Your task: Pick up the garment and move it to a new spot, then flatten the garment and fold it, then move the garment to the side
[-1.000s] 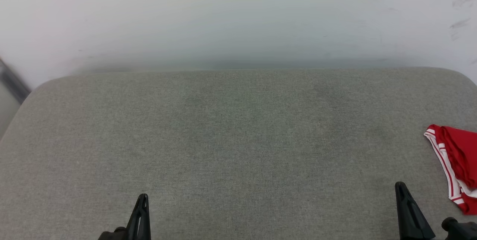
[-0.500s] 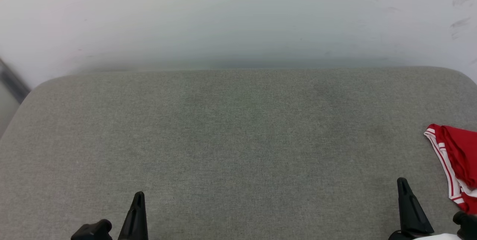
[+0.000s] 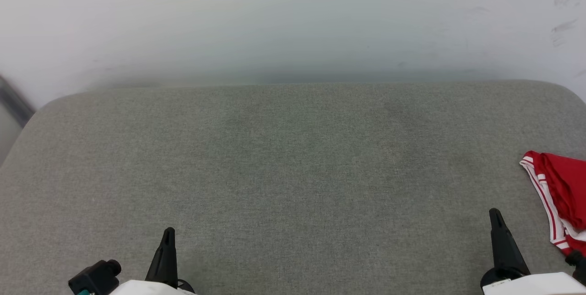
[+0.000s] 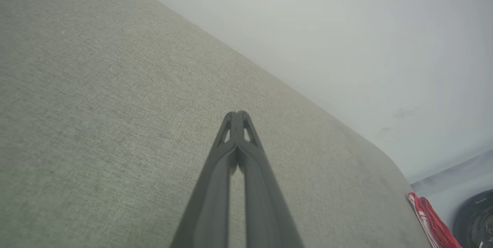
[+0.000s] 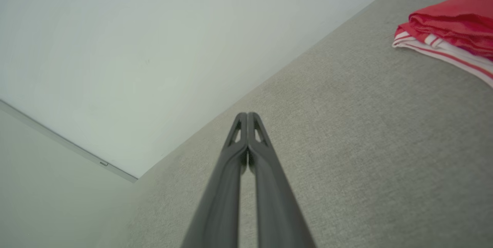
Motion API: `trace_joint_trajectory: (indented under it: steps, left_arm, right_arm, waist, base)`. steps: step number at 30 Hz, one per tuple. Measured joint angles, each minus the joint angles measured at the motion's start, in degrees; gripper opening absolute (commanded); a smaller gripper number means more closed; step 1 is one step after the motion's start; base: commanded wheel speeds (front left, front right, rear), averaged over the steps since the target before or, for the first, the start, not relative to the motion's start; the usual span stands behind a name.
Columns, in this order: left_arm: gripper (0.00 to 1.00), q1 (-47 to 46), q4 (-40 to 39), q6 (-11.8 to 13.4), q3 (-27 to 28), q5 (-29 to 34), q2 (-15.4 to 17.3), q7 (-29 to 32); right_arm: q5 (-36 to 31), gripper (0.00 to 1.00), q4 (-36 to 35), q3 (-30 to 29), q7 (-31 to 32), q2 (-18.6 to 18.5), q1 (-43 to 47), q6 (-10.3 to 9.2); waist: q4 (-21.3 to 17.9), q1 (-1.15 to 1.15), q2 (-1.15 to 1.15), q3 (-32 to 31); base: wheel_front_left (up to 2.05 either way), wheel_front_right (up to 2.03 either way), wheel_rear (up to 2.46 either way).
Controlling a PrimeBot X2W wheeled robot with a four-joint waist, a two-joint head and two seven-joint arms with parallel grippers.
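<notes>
Garment [image 3: 564, 194]: folded red fabric, white-and-red striped trim along its edge.

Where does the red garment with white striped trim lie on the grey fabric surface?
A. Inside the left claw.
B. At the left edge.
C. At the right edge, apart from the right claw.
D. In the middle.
C: the red garment with white striped trim lies at the right edge of the grey fabric surface, with bare fabric between it and the shut right claw.

The garment [image 3: 565, 185], perhaps folded, runs off-frame.
</notes>
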Motion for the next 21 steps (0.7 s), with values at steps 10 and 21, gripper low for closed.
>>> trace_joint_trajectory:
  steps: [10,21]
  left_arm:
    - [0.0,-2.22,1.36,-1.18,0.8,-10.13,0.22,2.02]
    - [0.0,-3.67,2.58,-1.92,1.44,-18.35,0.31,3.96]
  right_arm:
    - [9.22,0.0,1.26,-0.08,2.18,-0.22,-2.15,-0.01]
    - [16.74,0.0,2.5,-0.3,4.03,-0.35,-3.55,-0.01]
  waist:
    - [-0.21,0.0,0.0,0.13]
    - [-0.41,0.0,0.0,0.26]
  base:
    - [0.0,0.0,0.0]
    - [0.0,0.0,0.0]
